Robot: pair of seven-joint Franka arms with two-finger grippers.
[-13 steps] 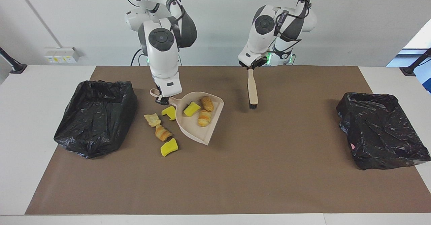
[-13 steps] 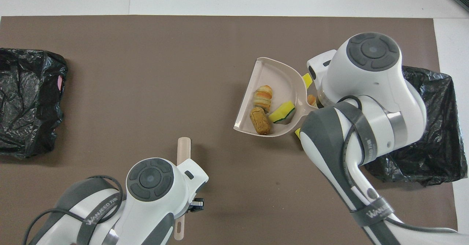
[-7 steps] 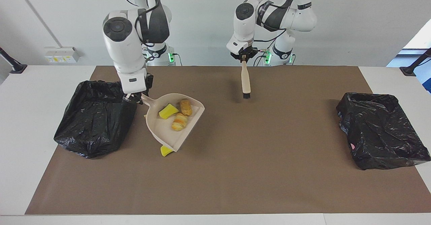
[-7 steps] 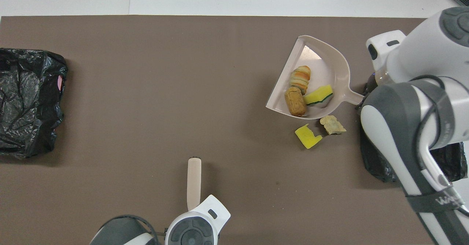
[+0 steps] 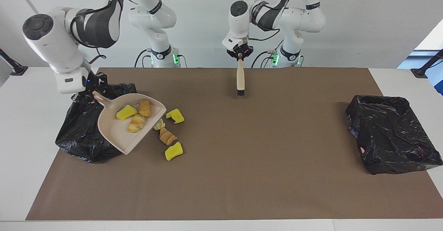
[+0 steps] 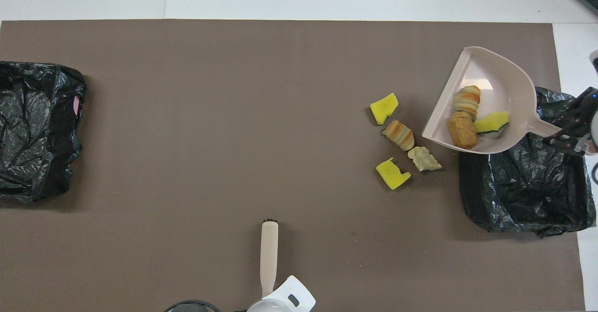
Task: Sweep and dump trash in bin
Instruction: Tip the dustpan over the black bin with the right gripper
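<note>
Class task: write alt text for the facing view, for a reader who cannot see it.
The right gripper holds a dustpan with three scraps above a black bin. Four scraps lie on the brown mat beside it. The left gripper holds a brush.

One camera sat high across the table (image 5: 221,189), facing the robots. The other hung above their end, looking steeply down. Both took in the brown mat (image 6: 187,116).
</note>
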